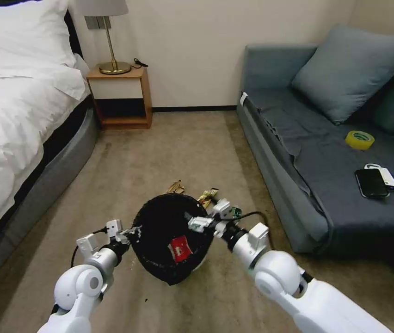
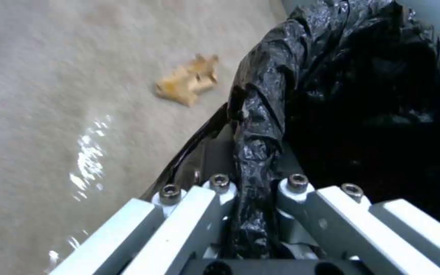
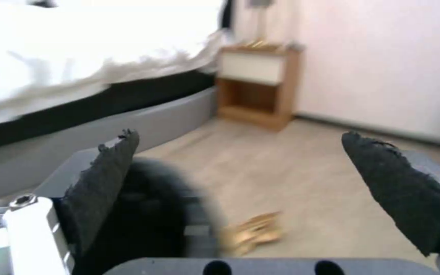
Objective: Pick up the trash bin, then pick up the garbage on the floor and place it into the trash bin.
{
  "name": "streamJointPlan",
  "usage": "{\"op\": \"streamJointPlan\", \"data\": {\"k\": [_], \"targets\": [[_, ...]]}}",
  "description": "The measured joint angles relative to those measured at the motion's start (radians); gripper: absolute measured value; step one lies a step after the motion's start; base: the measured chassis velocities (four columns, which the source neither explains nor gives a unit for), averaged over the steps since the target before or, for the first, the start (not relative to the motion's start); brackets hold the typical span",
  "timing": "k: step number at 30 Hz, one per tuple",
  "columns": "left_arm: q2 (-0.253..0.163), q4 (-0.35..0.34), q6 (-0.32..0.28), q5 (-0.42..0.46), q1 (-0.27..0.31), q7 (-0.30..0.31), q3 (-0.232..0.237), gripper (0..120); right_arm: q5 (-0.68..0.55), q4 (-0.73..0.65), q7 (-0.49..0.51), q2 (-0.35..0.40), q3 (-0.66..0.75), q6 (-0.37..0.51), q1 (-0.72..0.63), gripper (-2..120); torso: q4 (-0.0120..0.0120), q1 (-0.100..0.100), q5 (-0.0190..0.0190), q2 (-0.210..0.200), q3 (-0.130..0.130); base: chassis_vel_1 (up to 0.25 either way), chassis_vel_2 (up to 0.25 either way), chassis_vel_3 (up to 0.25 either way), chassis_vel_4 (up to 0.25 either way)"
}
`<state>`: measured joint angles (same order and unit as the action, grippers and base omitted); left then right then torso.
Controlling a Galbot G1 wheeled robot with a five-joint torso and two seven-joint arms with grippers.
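Observation:
The trash bin, lined with a crinkly black bag, hangs tilted above the carpet. My left gripper is shut on the bag-covered rim at the bin's left side. A red-and-white wrapper lies inside the bin. My right gripper hovers over the bin's right rim, open and holding nothing, its black pads spread wide. On the floor just beyond the bin lie a tan scrap, a brown-gold wrapper and a small bottle with a green label.
A bed runs along the left, with a wooden nightstand and lamp at the back wall. A grey sofa on the right carries a yellow tape roll and a black phone. Open carpet lies between them.

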<state>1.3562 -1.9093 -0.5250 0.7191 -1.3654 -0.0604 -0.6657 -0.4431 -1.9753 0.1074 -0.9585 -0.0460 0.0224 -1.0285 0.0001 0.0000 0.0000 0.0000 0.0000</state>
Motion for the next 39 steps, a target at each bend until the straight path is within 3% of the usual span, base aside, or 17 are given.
{"op": "streamJointPlan", "data": {"k": [3,6,8,18,28,39], "targets": [[0.02,-0.029,0.017,-0.031,-0.021,-0.003,-0.024,4,0.111,-0.008,0.013,-0.007,0.097,-0.022,-0.052,100,0.0001,0.0,0.0001,0.0,0.0,0.0,0.0,0.0,0.0],[0.031,-0.042,0.021,-0.04,-0.031,-0.004,-0.034,4,0.145,-0.023,0.026,-0.012,0.148,-0.031,-0.099,100,-0.0002,0.0,0.0,0.0,0.0,0.0,0.0,0.0,0.0],[0.049,-0.066,0.025,-0.043,-0.051,0.0,-0.061,4,0.193,-0.057,0.052,-0.032,0.211,-0.057,-0.193,100,-0.0002,0.0,0.0,0.0,0.0,0.0,0.0,0.0,0.0],[0.032,-0.09,0.024,-0.012,-0.068,0.009,-0.126,4,0.275,-0.107,0.06,-0.124,0.303,-0.076,-0.341,100,-0.0002,0.0,-0.0001,0.0,0.0,0.0,0.0,0.0,0.0],[0.015,-0.102,0.017,0.009,-0.065,0.018,-0.129,4,0.304,-0.123,0.056,-0.199,0.321,-0.082,-0.379,100,-0.0001,0.0,-0.0002,0.0,0.0,0.0,0.0,0.0,0.0],[0.0,-0.105,0.015,0.031,-0.064,0.022,-0.144,4,0.309,-0.128,0.046,-0.211,0.314,-0.06,-0.378,100,0.0,0.0,-0.0002,0.0,0.0,0.0,0.0,0.0,0.0]]}}
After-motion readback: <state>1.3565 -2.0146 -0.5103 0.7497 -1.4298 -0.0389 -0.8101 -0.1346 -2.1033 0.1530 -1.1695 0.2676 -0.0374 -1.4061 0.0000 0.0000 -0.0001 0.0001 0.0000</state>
